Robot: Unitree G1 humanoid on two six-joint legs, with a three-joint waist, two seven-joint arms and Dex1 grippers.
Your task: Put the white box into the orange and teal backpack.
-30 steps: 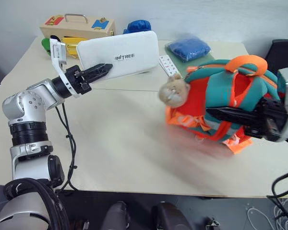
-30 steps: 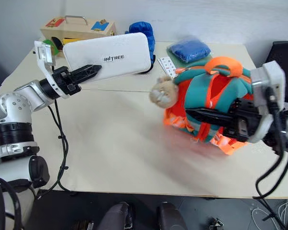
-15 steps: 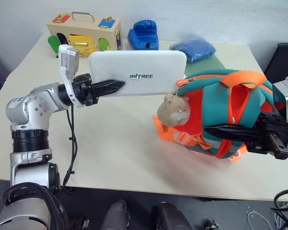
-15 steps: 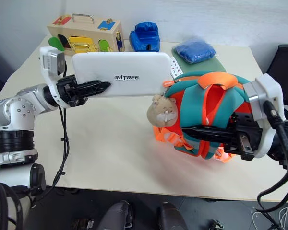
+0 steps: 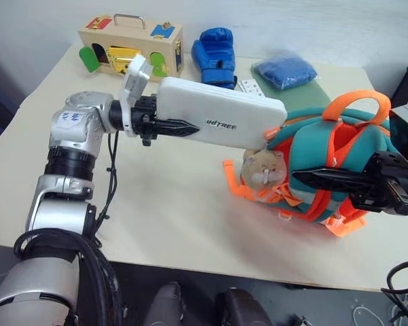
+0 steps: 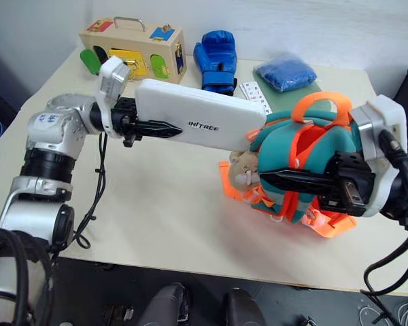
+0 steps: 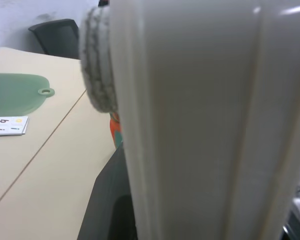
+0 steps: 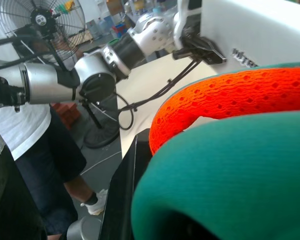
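Note:
My left gripper (image 5: 183,127) is shut on the near end of the white box (image 5: 224,119), a flat white case with grey lettering, held above the table and slanting down to the right. Its far end reaches the top of the orange and teal backpack (image 5: 340,153), just above the tan plush animal (image 5: 264,171); whether it is inside the opening I cannot tell. My right gripper (image 5: 306,178) is shut on the backpack's front, its black fingers lying across the teal and orange fabric. In the right wrist view, an orange strap (image 8: 230,95) arches over teal fabric.
At the back of the beige table (image 5: 177,217) stand a wooden toy case (image 5: 132,49), a blue boxing glove (image 5: 215,54), a narrow white card strip (image 5: 250,86) and a blue bag (image 5: 285,70) on a green mat. A person (image 8: 35,145) stands near a fan (image 8: 40,20).
My left gripper has carried the white box to the right and tipped its far end down onto the backpack's top. The right gripper has kept its hold on the backpack.

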